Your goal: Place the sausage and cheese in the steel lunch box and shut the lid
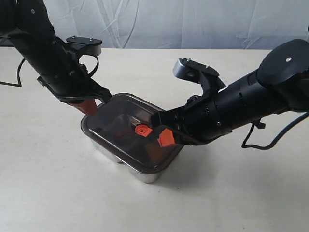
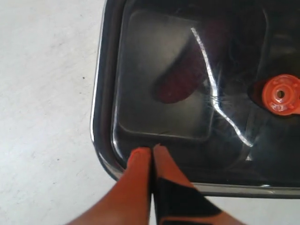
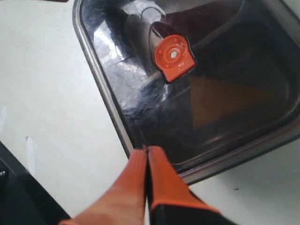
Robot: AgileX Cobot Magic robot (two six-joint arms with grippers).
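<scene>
1. Steel box (image 1: 145, 176), standing on the bench (image 1: 48, 193), is covered by the tinted lid (image 1: 118, 121), with an orange valve (image 1: 142, 129) at its centre. Whether the seal is fully home cannot be told.
2. Left claw (image 2: 151, 152): clenched, nothing grasped, tips above the lid's edge. It is judged to be placed for pressing down, not for gripping.
3. Right claw (image 3: 146, 157): likewise clenched and empty, tips above the lid's edge at the opposite side. Neither claw is judged to be pressing on the lid.
4. Sausage (image 2: 180, 84): inside the box, under the lid. It is best made out as a dark red shape in the left wrist view.
5. Cheese (image 3: 225, 101): inside the box, under the lid. It is made out as a dim triangle in the right wrist view.
6. Exterior view: the contents are scarcely shown through the tint. Both arms reaching in from opposite sides are shown, which neither wrist view gives.
</scene>
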